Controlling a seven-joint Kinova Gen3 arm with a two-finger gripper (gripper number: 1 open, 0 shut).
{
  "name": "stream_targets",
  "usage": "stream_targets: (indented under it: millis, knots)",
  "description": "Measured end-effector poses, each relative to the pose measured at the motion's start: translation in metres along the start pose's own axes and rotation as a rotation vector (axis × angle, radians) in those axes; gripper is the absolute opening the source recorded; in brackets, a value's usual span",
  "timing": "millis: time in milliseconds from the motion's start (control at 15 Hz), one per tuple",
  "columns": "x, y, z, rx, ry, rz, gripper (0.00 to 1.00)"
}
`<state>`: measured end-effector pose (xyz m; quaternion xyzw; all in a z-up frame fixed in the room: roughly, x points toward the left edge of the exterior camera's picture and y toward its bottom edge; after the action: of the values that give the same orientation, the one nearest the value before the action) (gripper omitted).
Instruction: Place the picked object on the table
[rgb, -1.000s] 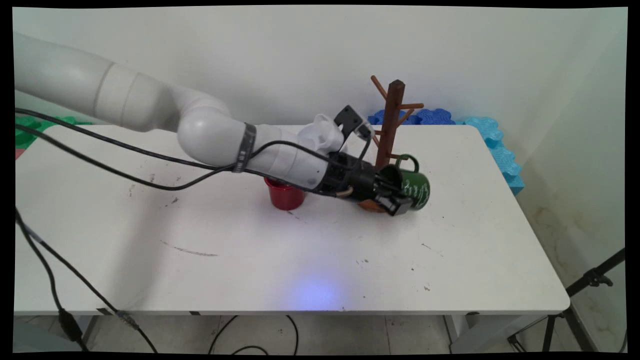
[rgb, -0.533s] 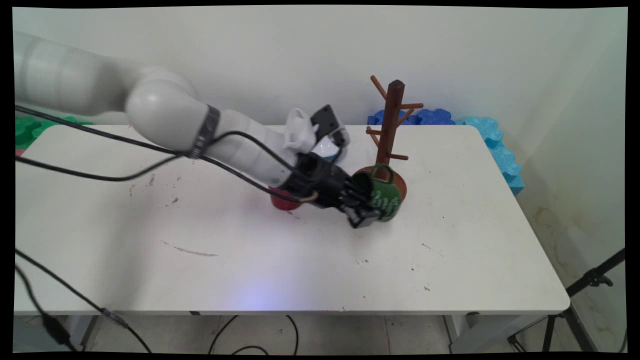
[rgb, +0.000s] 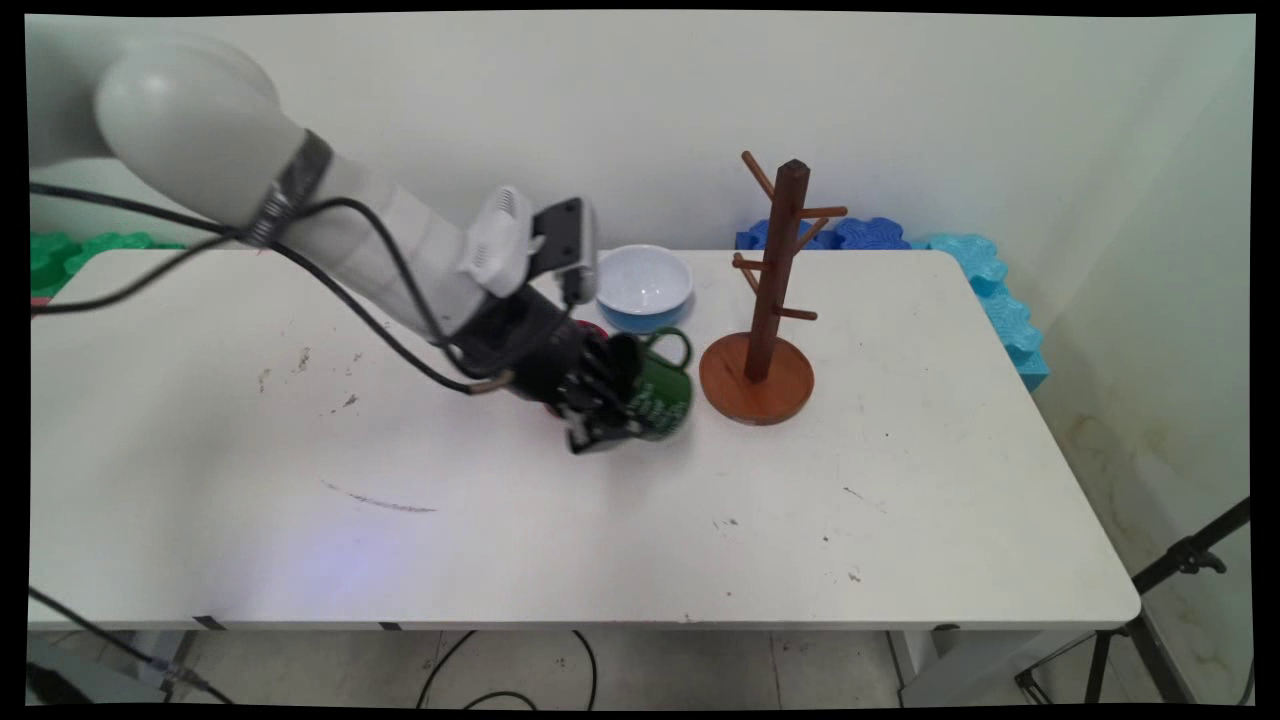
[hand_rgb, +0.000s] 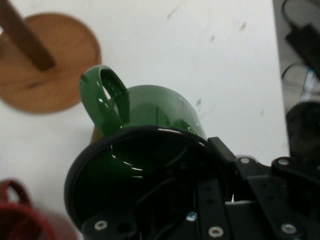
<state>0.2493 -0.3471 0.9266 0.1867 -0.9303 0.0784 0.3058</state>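
We see the gripper (rgb: 607, 400) clenched on the green mug (rgb: 660, 400), 1 finger inside its rim, handle free. We judge it rigid, glossy, slippery, chip-prone.

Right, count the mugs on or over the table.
2. The green mug is held tilted by the gripper, left of the mug tree. The red mug sits behind the gripper, mostly hidden.
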Motion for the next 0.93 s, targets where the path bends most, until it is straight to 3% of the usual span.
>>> stream_targets:
  millis: [400, 933]
  knots:
    - [-0.012, -0.013, -0.019, 0.038, -0.122, 0.101, 0.00]
    - [-0.021, -0.023, -0.009, 0.016, -0.276, 0.205, 0.00]
